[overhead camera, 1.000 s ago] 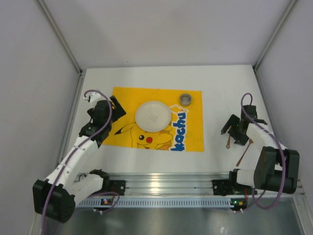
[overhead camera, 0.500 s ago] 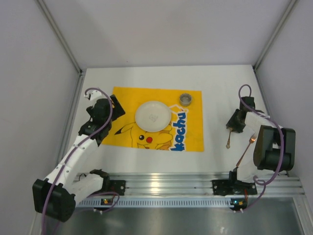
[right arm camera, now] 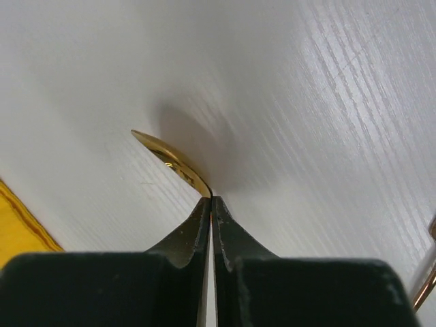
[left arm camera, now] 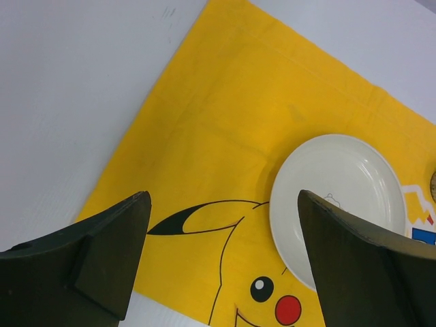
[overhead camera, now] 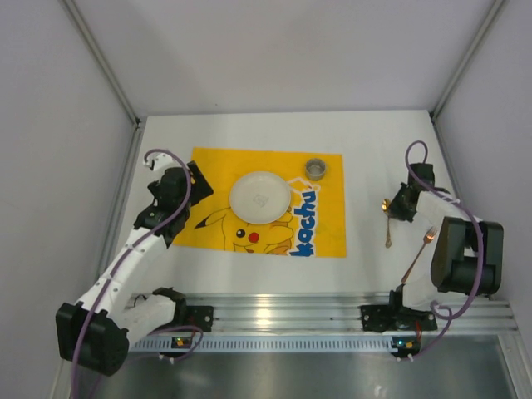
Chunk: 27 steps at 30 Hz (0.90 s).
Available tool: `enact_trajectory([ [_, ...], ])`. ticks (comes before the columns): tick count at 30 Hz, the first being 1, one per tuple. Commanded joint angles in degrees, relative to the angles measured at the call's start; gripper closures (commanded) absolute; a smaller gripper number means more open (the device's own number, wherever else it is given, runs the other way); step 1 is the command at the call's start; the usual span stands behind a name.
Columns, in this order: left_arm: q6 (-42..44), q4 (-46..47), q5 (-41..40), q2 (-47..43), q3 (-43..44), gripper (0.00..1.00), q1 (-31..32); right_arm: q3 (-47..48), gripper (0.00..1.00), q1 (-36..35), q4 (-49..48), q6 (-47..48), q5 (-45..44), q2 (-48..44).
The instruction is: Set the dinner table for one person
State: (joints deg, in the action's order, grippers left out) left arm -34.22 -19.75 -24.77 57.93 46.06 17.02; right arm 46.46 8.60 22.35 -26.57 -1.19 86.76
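Observation:
On the white dinner table [overhead camera: 366, 150] lies a yellow Pikachu mat [overhead camera: 328, 220] with a white plate [overhead camera: 260, 197] and a small metal cup [overhead camera: 316, 169] on it. My right gripper [overhead camera: 396, 208] is low over the table right of the mat, shut on a gold spoon [overhead camera: 387, 229]. In the right wrist view the spoon's bowl [right arm camera: 170, 160] pokes out past the closed tips of that gripper [right arm camera: 211, 197]. A gold fork [overhead camera: 418, 256] lies just right of the spoon. My left gripper [overhead camera: 196, 184] hangs open and empty over the mat's left part [left arm camera: 204, 136], and the plate [left arm camera: 340, 197] shows by its right finger.
A ribbed aluminium rail [overhead camera: 283, 312] runs along the table's near edge between the arm bases. Grey walls close in the table at the back and both sides. The fork's tip [right arm camera: 429, 276] shows at the right edge of the right wrist view.
My right gripper came down onto the spoon and closed on it; the spoon's bowl now shows left of the jaws. The left arm has barely moved.

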Motion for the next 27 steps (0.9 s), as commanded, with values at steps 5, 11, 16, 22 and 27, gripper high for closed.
enact_trajectory([
  [5,-0.24,3.57,2.45,2.71,2.1,0.06,-0.23,5.47,1.0,-3.15,4.01,0.55,0.31,-12.03],
  [11,-0.32,4.28,4.12,4.82,3.59,0.07,-0.23,11.29,1.0,-6.31,7.45,-1.2,0.92,-15.48],
  [16,0.82,4.28,3.95,4.82,4.39,0.07,-0.23,8.49,1.0,-8.07,7.01,-2.96,4.27,-15.57],
  [22,0.82,3.4,3.59,2.63,2.98,0.07,-0.23,6.54,0.27,-8.07,5.7,-2.79,3.31,-9.96],
  [27,1.34,2.26,2.8,0.87,2.1,0.07,-0.23,7.51,0.28,-8.07,3.58,-2.17,1.46,-1.61],
])
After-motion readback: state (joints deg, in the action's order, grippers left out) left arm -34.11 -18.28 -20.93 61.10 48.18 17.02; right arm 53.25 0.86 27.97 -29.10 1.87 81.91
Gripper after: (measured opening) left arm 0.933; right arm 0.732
